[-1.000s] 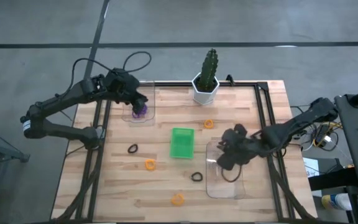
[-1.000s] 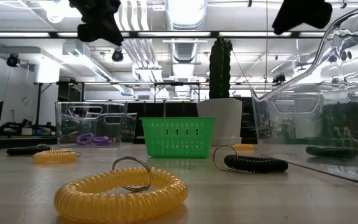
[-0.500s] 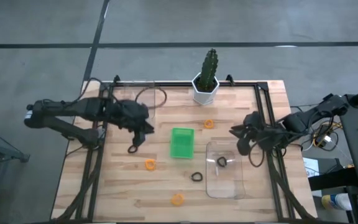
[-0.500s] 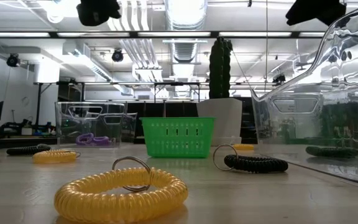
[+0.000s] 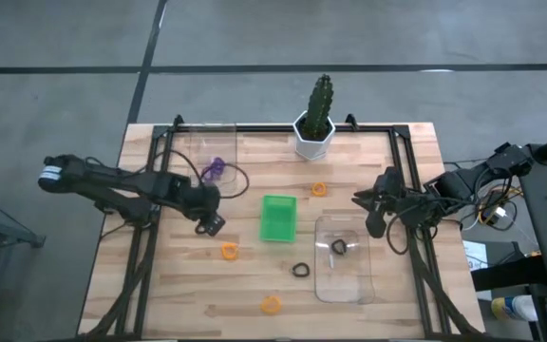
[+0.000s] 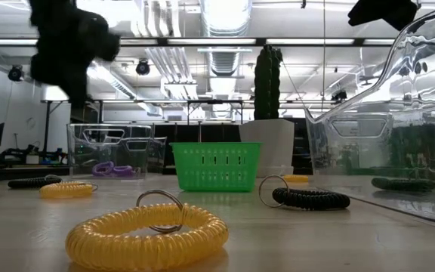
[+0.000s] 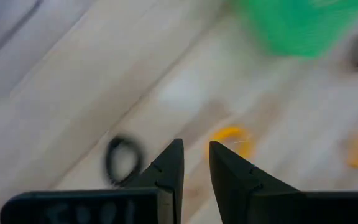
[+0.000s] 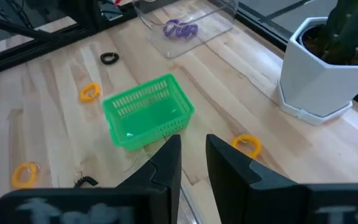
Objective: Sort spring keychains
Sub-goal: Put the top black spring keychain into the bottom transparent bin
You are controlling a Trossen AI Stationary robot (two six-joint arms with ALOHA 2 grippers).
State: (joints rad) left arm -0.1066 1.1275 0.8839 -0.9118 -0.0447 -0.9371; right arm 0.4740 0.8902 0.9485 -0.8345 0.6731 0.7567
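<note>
Left arm swung from the purple tray at the far-left corner toward a black ring mid-left; jaws narrow, empty. Right gripper left its tray, a black ring dropped inside; jaws near-closed, empty.

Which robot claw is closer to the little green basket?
Left. The left gripper hovers just beside the green basket; the right gripper hangs farther off on its other side.

Left gripper hovers, seemingly over black keychain.
</note>
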